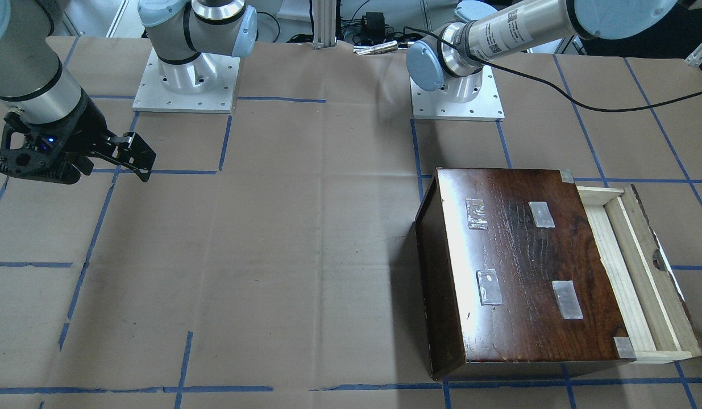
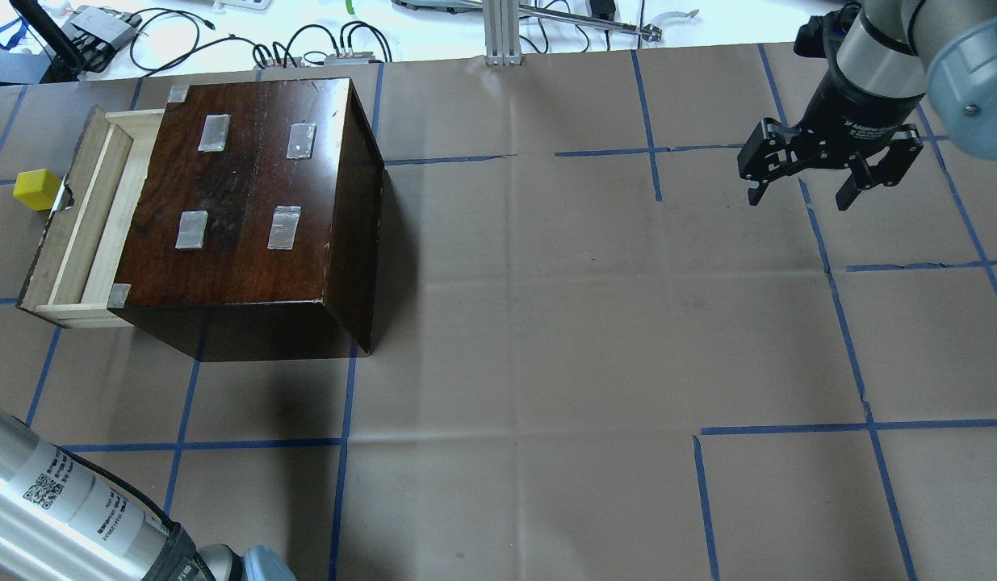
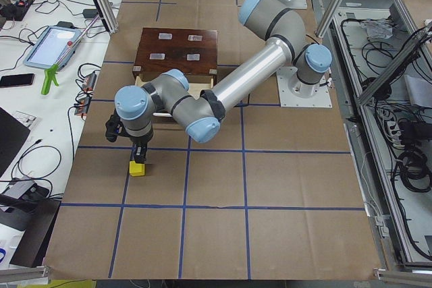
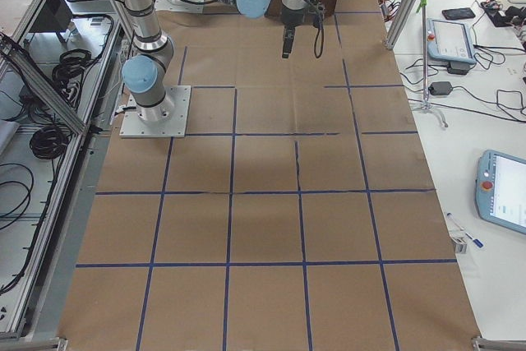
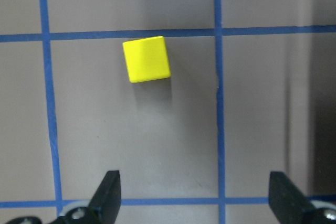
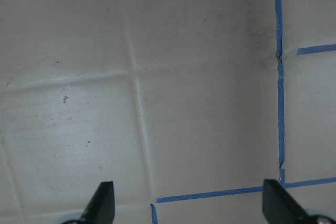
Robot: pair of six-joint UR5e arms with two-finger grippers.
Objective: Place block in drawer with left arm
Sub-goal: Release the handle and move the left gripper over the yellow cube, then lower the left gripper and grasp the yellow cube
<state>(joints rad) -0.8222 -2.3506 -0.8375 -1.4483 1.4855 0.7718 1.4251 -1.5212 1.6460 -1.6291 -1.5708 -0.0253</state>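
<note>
The small yellow block lies on the brown paper just outside the drawer's dark front panel. The drawer, a pale wooden tray, is pulled out of the dark-brown box and looks empty. My left gripper is open and empty and hovers above the block, which lies ahead of and slightly left of the fingertips. In the exterior left view the gripper hangs just over the block. My right gripper is open and empty, far off at the other end of the table.
Blue tape lines grid the brown paper. The box has several tape patches on its top. Both arm bases stand at the table's robot-side edge. Cables and gear lie beyond the table's far edge.
</note>
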